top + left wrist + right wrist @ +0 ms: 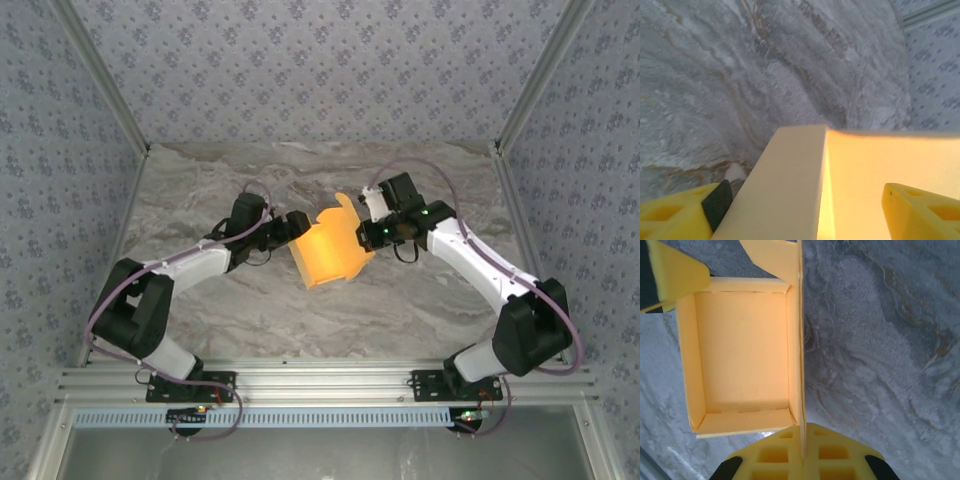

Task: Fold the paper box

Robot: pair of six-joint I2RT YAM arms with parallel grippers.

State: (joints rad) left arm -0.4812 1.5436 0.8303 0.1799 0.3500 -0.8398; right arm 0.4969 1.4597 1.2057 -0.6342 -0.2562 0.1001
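Nearest the arm bases, bare marble surface (250, 320) lies on the near side of the paper box (332, 250). The box sits at mid-surface between the two arms and is tilted. Whether its lower edge touches the surface cannot be told.

At the box's right wall, the right end effector (801, 432) is clamped shut on the thin card. The upright lid panel's edge runs straight into the seam between its yellow fingers (775, 455). This grip looks like the anchor for the step, so it should stay firm and square to the panel. A twist here would likely crease the card or skew the corner.

At the box's left wall, the left end effector (800, 200) stands open. One finger (670, 215) is outside the wall and the other is inside, neither pinching. From the top view, the left end effector (293, 228) sits just beside that wall.

The box already reads as a shallow tray (742, 355) with four walls raised. A loose flap (772, 255) stands up at the far edge of the box, beyond the grip on the lid panel.

My judgement is that the lid panel, with its flap, is the work left. The free left end effector would do best to clear the left wall without dragging it. It should then meet the flap near its crease and press along the fold line, so the panel held opposite is not pulled out of line.
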